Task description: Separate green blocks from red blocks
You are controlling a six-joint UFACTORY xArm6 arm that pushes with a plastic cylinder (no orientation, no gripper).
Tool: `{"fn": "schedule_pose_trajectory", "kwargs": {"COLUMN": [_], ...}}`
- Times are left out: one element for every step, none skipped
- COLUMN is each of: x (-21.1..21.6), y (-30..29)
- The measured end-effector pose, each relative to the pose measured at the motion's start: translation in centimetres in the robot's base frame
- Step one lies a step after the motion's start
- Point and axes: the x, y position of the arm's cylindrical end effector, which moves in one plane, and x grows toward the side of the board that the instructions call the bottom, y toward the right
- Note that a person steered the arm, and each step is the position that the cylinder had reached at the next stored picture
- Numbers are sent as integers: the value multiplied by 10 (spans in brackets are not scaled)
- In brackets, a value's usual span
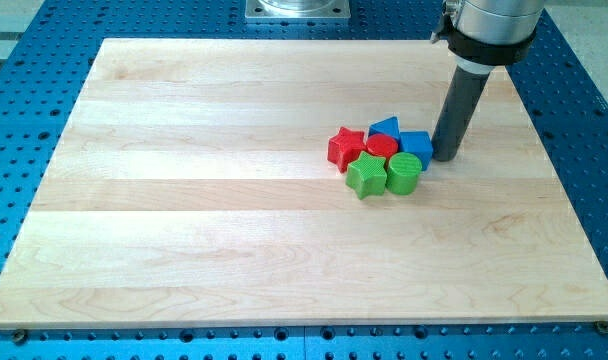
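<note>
A pale wooden board (234, 230) is lying on a blue perforated table (24, 60), and most of its surface toward the view's left is carrying nothing but wood grain. All the blocks are sitting in one tight cluster a little right of the board's middle, in the upper half.

Leftmost in the cluster, a red star (345, 147) is resting with its points spread. Just to its right a red cylinder (381, 146) is sitting touching it, partly tucked behind the green pieces. Below these two, toward the view's bottom, a green star (366, 175) is pressing up against both red blocks, and right beside it a green cylinder (404, 172) is standing, touching the green star's side. So the greens and reds are lying packed together, not apart.

Behind the red cylinder, toward the view's top, a blue block (385, 127) is peeking out; it is looking like a triangle or wedge, though its shape is partly hidden. To its right a blue cube (416, 146) is sitting just above the green cylinder.

Farthest right, the dark rod is coming down from the arm's grey collar (489, 40), and my tip (446, 156) is resting on the board right against the blue cube's right side. There is no gripper here, so nothing is being grasped or released.
</note>
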Motion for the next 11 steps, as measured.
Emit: {"fn": "schedule_pose_trajectory", "kwargs": {"x": [0,2,17,17,23,38,37,24,-4,-26,-41], "y": [4,4,-1,-1,-16,-29,-90,-114,-115,-147,-181]}}
